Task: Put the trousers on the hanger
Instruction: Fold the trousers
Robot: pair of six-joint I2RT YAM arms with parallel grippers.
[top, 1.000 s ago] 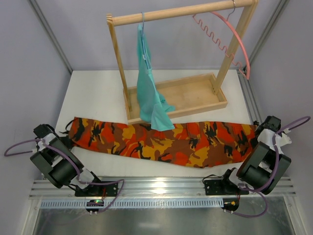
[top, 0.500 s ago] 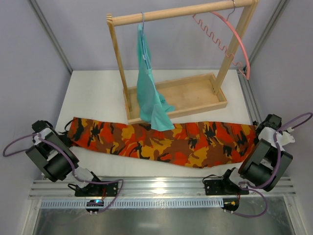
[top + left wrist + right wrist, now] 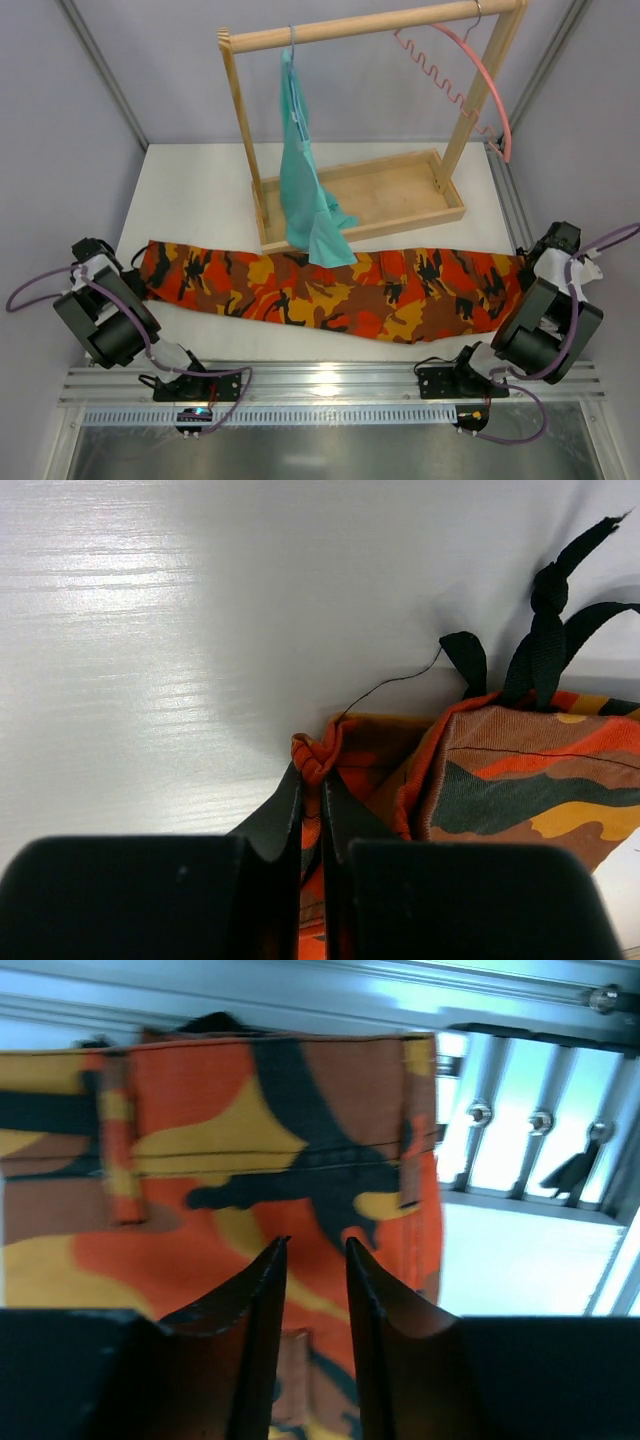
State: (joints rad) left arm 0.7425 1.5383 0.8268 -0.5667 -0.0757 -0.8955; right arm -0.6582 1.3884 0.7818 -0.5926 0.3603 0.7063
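The camouflage trousers lie stretched flat across the table in front of the rack, leg ends at the left and waistband at the right. My left gripper sits at the left leg end. In the left wrist view it is shut on a bunched fold of the orange hem, with black drawstrings beside it. My right gripper is at the waistband end. In the right wrist view it stands open over the waistband cloth, and nothing is pinched. The pink hanger hangs from the rail's right end.
A wooden rack with a top rail and a tray base stands behind the trousers. A teal garment hangs from the rail's left part, its tip reaching the trousers. An aluminium rail runs along the near edge.
The right gripper's jaws have parted and let go of the waistband. The right arm has shifted slightly toward the rack side. The left gripper keeps its hold on the hem.
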